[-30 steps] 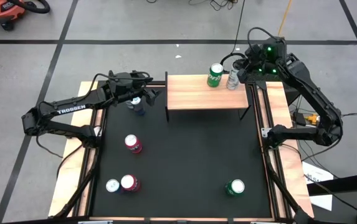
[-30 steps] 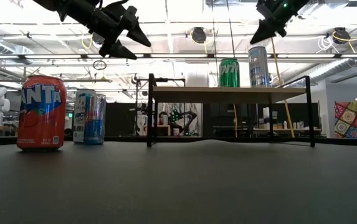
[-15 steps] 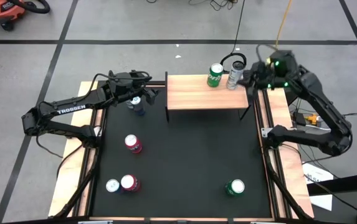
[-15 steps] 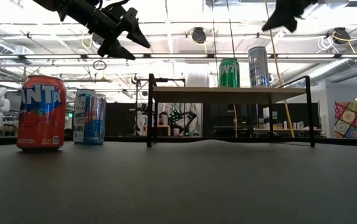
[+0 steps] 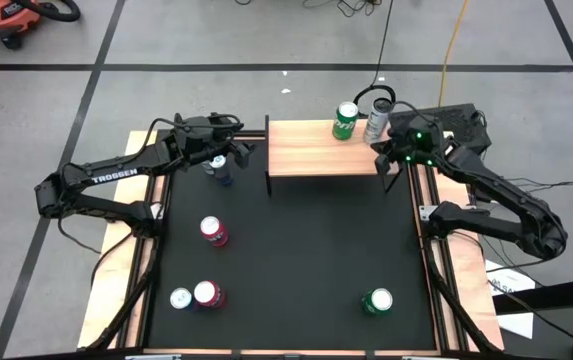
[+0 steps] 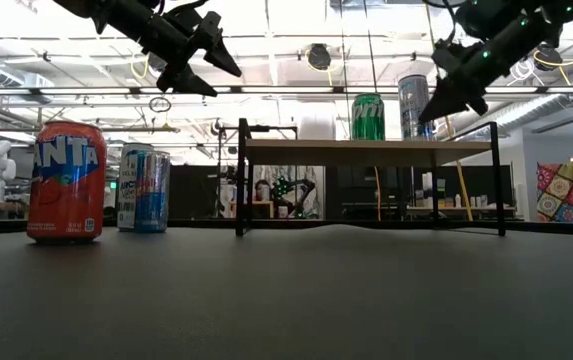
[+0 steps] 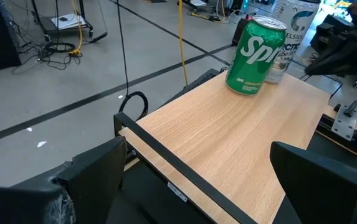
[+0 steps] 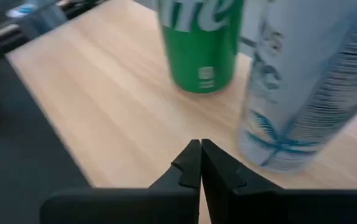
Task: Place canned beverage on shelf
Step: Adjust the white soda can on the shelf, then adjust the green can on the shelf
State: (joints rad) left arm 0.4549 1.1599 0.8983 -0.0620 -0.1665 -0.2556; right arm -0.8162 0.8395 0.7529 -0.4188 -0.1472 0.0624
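Observation:
The shelf [image 5: 331, 150], a light wood plank on black legs, stands at the table's far middle. A green can [image 5: 345, 120] and a tall silver can [image 5: 376, 122] stand upright on its far right part. My right gripper [image 5: 386, 157] hangs shut just above the shelf's right end, on the near side of the silver can [image 8: 303, 87], with its tips [image 8: 200, 163] over the plank. My left gripper [image 5: 244, 150] hovers open to the left of the shelf, above a blue can [image 5: 222, 168] standing on the table. It faces the green can [image 7: 255, 56].
On the black table stand a red can [image 5: 213, 231] at middle left, a pink can [image 5: 206, 294] and a white can [image 5: 180, 298] at the near left, and a green can [image 5: 377, 300] at the near right. Wooden rails run along both table sides.
My right gripper, shut throughout, has come down and moved toward the table's near edge, from beside the silver can's top to just above the shelf's right end. It has also rolled a little. Both cans on the shelf have stayed upright and in place.

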